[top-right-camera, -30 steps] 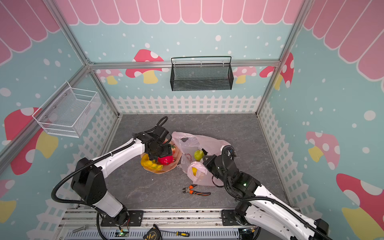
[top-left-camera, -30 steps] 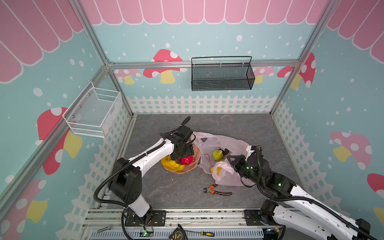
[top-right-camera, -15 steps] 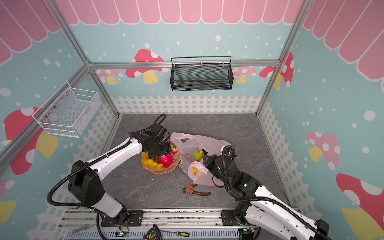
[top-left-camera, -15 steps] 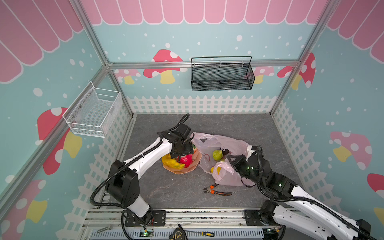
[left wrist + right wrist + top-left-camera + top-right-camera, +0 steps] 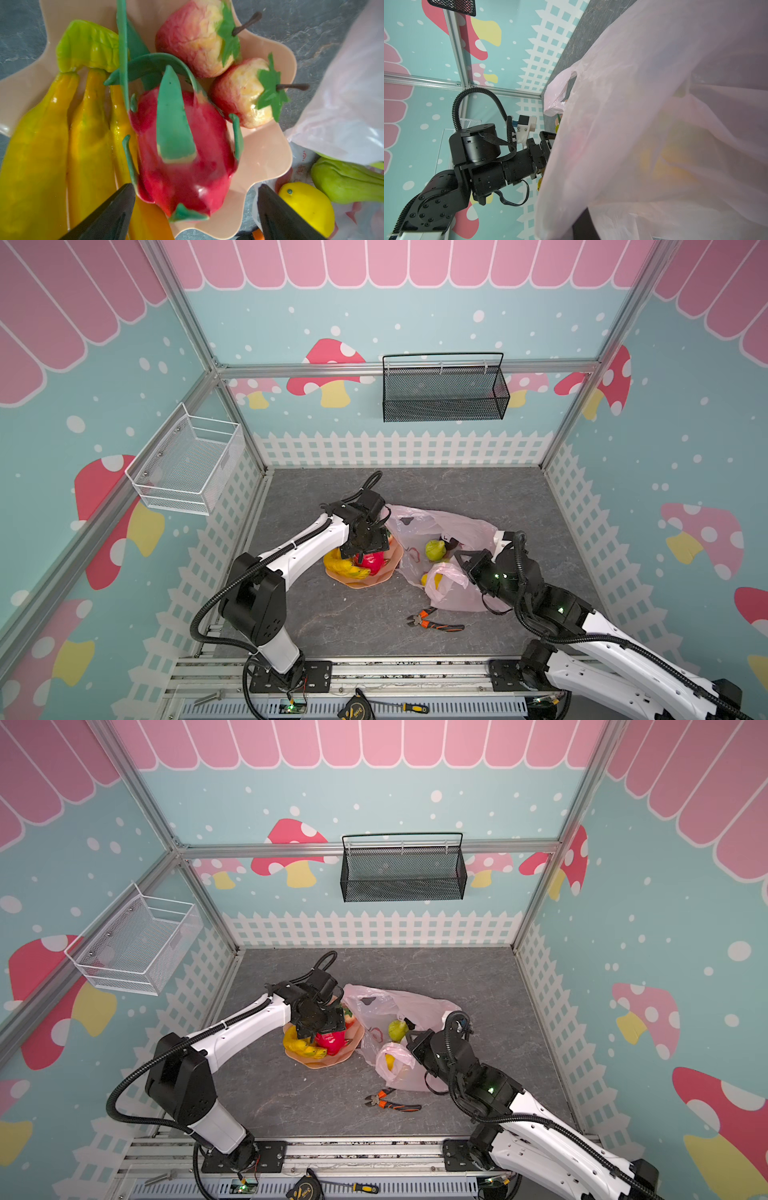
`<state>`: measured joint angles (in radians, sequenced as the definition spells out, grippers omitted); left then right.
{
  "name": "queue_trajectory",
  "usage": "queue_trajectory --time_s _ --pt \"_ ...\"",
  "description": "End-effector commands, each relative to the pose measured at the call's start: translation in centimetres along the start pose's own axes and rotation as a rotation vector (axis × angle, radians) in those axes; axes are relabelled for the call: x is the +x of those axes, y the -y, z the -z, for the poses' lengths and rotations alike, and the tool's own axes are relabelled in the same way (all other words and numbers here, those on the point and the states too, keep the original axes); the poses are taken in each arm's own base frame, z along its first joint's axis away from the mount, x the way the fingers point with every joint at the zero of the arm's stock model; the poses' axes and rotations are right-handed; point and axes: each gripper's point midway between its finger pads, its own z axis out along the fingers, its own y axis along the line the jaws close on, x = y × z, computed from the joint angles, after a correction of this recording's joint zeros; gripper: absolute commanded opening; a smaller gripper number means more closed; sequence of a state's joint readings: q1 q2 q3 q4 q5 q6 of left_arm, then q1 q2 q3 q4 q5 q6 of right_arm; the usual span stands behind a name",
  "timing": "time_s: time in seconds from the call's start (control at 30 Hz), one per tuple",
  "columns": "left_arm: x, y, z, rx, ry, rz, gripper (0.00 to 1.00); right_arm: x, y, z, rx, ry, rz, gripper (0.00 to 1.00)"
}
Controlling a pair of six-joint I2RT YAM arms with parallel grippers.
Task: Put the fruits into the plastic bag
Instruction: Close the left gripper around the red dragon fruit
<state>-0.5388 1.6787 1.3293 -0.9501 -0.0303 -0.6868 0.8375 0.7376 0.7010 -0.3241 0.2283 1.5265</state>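
Note:
A peach wavy plate (image 5: pixel 264 153) holds a yellow banana bunch (image 5: pixel 62 145), a red dragon fruit (image 5: pixel 182 149) and two red-yellow fruits (image 5: pixel 197 37) (image 5: pixel 241 93). My left gripper (image 5: pixel 195 186) hangs open just above the dragon fruit, one finger on each side of its end, holding nothing. In both top views it sits over the plate (image 5: pixel 361 583). The pink plastic bag (image 5: pixel 440 522) lies to the right of the plate with a green fruit (image 5: pixel 434 549) and a lemon (image 5: pixel 428 578) in its mouth. My right gripper (image 5: pixel 465 564) is shut on the bag's near edge (image 5: pixel 654 124), lifting it.
Orange-handled pliers (image 5: pixel 434 622) lie on the grey floor in front of the bag. A black wire basket (image 5: pixel 444 391) hangs on the back wall and a white one (image 5: pixel 187 466) on the left wall. A tape measure (image 5: pixel 357 709) and a screwdriver lie on the front rail.
The left gripper's jaws have spread wider above the plate's fruits. The right arm and the bag have not moved.

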Motion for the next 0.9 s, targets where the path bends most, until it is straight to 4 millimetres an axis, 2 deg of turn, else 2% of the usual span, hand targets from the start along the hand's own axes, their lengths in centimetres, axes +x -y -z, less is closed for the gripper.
queue_trajectory --time_s 0.0,0.5,0.73,0.87 --pt "0.2 -0.8 -1.0 -0.057 -0.006 -0.021 0.95 -0.7 -0.9 0.5 -0.016 0.024 -0.007 0.00" --pt "2.1 -1.9 -5.5 -0.117 -0.098 -0.023 0.97 -0.8 -1.2 0.3 -0.021 0.030 0.000 0.03" --pt "3.2 -2.6 -6.8 -0.131 -0.125 -0.024 0.96 -0.8 -1.1 0.3 -0.019 0.028 0.002 0.03" --pt "3.5 -2.7 -6.9 -0.125 -0.126 -0.020 0.90 -0.8 -1.2 0.4 -0.022 0.028 0.000 0.03"
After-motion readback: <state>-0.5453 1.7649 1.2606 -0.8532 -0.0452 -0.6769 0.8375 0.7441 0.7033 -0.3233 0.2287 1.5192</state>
